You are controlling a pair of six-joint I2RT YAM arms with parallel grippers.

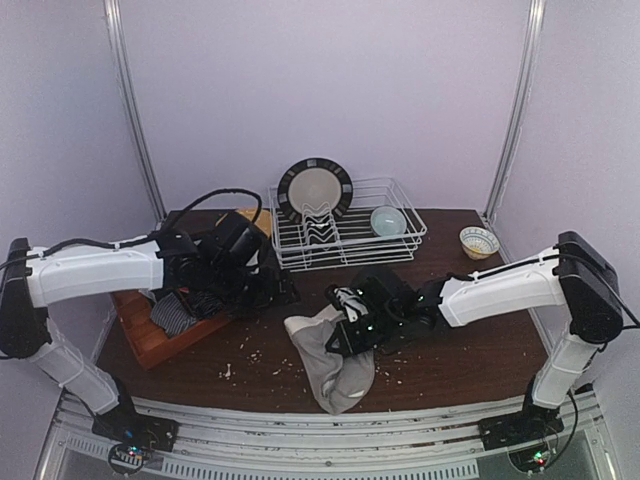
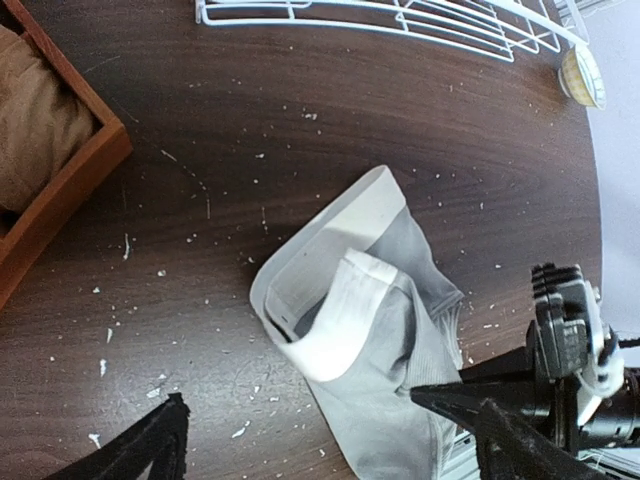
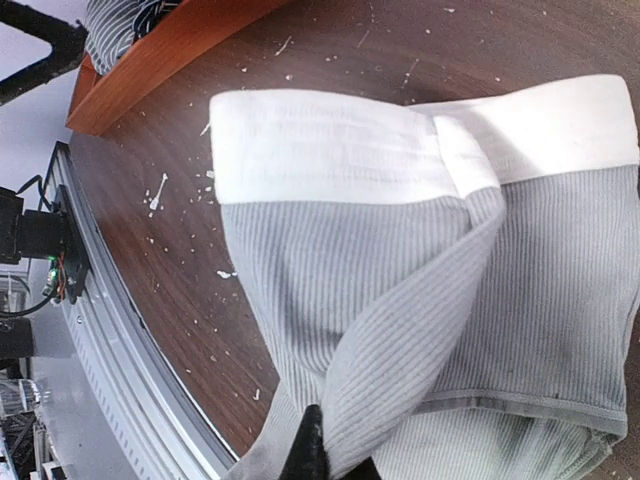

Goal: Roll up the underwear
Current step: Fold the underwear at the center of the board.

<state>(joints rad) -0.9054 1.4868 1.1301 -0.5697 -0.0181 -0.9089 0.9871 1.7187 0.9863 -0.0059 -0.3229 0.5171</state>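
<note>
Across the dark wooden table (image 1: 450, 350), a white wire dish rack (image 1: 345, 262) is standing at the far edge, holding a dark-rimmed plate (image 1: 314, 188) upright and a pale bowl (image 1: 388, 220). On the left side a wooden tray (image 1: 140, 340) is carrying the striped underwear (image 1: 172, 313) and a brown garment (image 2: 35, 120). Near the front middle of the table the grey underwear (image 1: 335, 365), with its broad white waistband, is lying crumpled and partly folded over itself, well apart from the tray. The right gripper (image 1: 345, 335) is sitting at this garment's right side with its jaws closed. It seems to be pinching a ridge of the grey cloth, though its wrist view is showing only one dark fingertip under the fold. The left gripper (image 1: 272, 288) is hovering above the table between the tray and the grey underwear, its fingers (image 2: 150, 450) spread wide and holding nothing. A small patterned bowl (image 1: 479, 241) is sitting just right of the rack, and pale crumbs are lying scattered over the wood.
</note>
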